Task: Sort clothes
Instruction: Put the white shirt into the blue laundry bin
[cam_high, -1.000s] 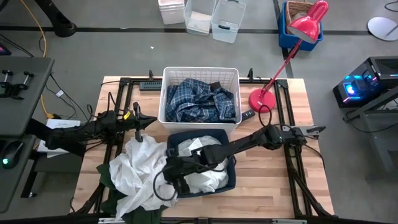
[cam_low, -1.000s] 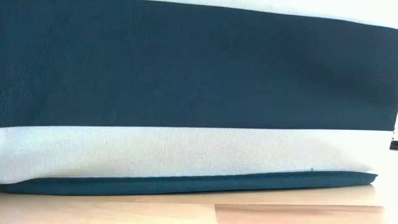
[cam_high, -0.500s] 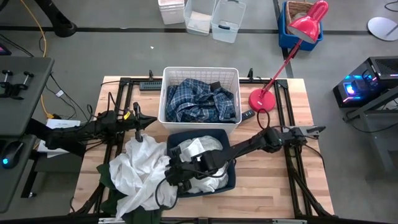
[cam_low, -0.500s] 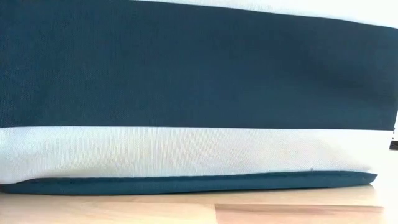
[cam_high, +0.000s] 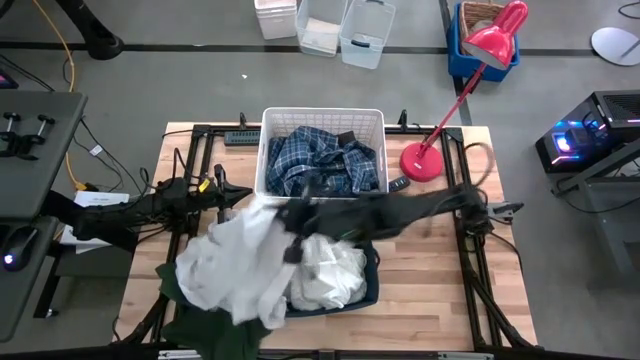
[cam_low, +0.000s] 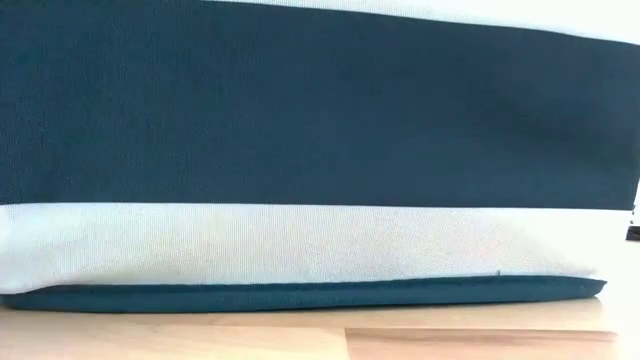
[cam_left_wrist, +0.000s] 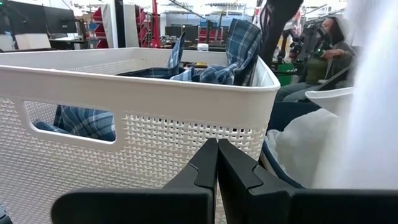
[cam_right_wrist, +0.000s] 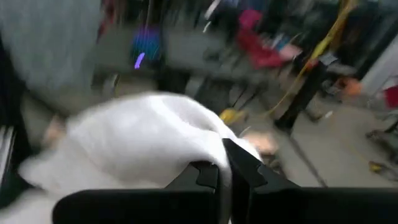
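Note:
A large white garment (cam_high: 235, 265) is drawn up from the pile at the table's near left, and my right gripper (cam_high: 287, 228) is shut on it. A dark green garment (cam_high: 212, 332) lies under it at the near edge. More white clothes (cam_high: 325, 280) fill the navy bin (cam_high: 372, 292). The plaid shirt (cam_high: 325, 165) lies in the white basket (cam_high: 322, 118). My left gripper (cam_high: 226, 196) waits shut, touching nothing, just left of the basket (cam_left_wrist: 155, 99). My right gripper pinches a bunched part of the white garment (cam_right_wrist: 186, 134) between its two fingers; the motion blur hides whether it is an edge or a fold. The garment's upper part is lifted above the bin's left side. The rest hangs down onto the pile (cam_high: 210, 280) on the table.
A red desk lamp (cam_high: 428, 160) stands on the table's far right, its arm reaching back past the edge. The bin's navy-and-white wall (cam_low: 320, 150) fills the low view. A person sits in the room beyond the basket (cam_left_wrist: 326, 43). Bare wood shows at the near right.
My right gripper has shut on the white garment near the bin's near left corner. It has then swung quickly up and toward the far edge. The garment's upper part has been pulled up and bunched, while its lower part stays on the pile.

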